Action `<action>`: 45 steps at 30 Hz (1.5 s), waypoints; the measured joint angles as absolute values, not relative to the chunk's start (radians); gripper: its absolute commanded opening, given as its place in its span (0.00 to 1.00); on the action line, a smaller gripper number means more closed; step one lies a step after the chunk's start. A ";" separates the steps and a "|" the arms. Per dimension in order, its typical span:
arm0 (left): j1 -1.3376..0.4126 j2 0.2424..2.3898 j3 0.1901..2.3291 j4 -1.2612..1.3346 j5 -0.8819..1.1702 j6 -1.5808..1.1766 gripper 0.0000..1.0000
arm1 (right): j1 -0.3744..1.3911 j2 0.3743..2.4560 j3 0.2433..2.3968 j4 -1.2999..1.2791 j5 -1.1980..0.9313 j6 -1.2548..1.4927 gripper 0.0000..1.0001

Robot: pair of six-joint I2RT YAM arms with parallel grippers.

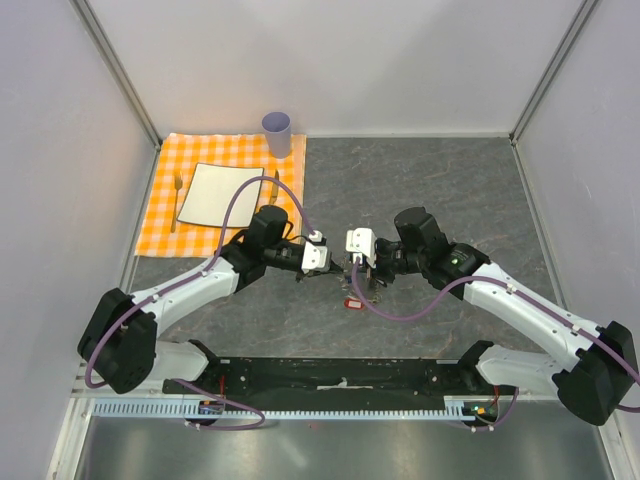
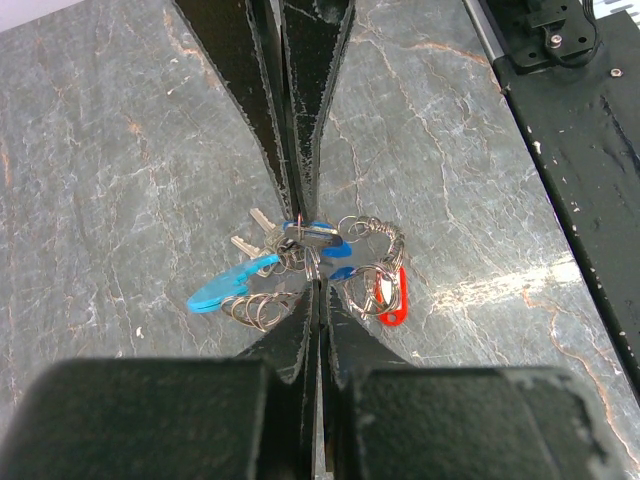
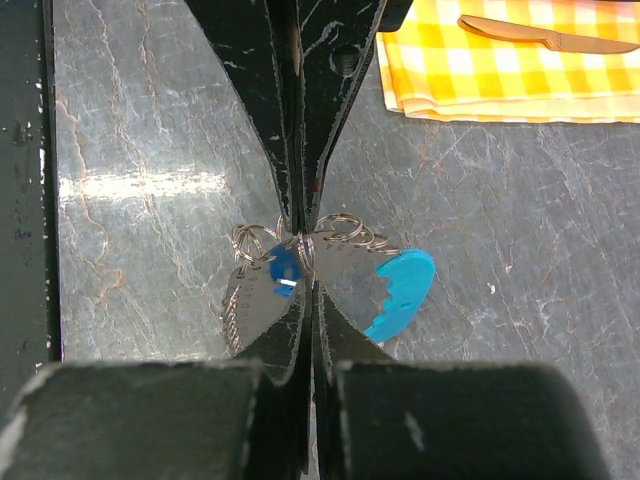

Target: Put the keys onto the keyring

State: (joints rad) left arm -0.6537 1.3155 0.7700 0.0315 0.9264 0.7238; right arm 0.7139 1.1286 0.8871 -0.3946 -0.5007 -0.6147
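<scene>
The keyring [image 2: 232, 286], a silver chain loop with a cyan clasp [image 3: 401, 290], hangs bunched with the keys above the grey stone tabletop. Two silver keys [image 2: 253, 232] stick out at its left, beside a blue tag [image 2: 318, 235] and a red tag [image 2: 392, 298]. In the top view the bundle [image 1: 352, 292] sits under both fingertips. My left gripper [image 2: 318, 282] and right gripper [image 3: 311, 268] meet tip to tip over it. Both are shut, each pinching a thin metal loop of the bunch. Which loop each one holds is hidden by the fingers.
An orange checked cloth [image 1: 165, 205] at the back left carries a white plate [image 1: 220, 193], a fork [image 1: 178, 200] and a knife [image 3: 545, 36]. A lilac cup [image 1: 277, 132] stands on its back right corner. The black base rail [image 1: 340, 375] runs along the near edge.
</scene>
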 measured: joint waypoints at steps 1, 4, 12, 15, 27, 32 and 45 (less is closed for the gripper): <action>-0.654 1.316 0.770 0.031 0.926 0.724 0.02 | 0.714 1.129 0.887 -0.395 -0.502 -0.615 0.00; -0.654 1.316 0.770 0.031 0.926 0.724 0.02 | 0.714 1.129 0.887 -0.397 -0.505 -0.615 0.00; -0.654 1.316 0.770 0.032 0.926 0.724 0.02 | 0.714 1.129 0.887 -0.399 -0.520 -0.615 0.00; -0.654 1.316 0.770 0.032 0.926 0.724 0.02 | 0.714 1.129 0.887 -0.399 -0.523 -0.615 0.00; -0.654 1.316 0.770 0.032 0.926 0.723 0.02 | 0.714 1.129 0.887 -0.399 -0.527 -0.615 0.00; -0.654 1.316 0.770 0.032 0.927 0.723 0.02 | 0.714 1.136 0.887 -0.399 -0.537 -0.615 0.00; -0.654 1.316 0.770 0.033 0.945 0.723 0.02 | 0.714 1.144 0.887 -0.399 -0.543 -0.614 0.00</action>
State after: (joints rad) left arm -0.6537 1.3155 0.7700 0.0326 0.9447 0.7235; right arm 0.7139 1.1442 0.8871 -0.3992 -0.5426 -0.6144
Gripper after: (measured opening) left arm 0.019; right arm 0.007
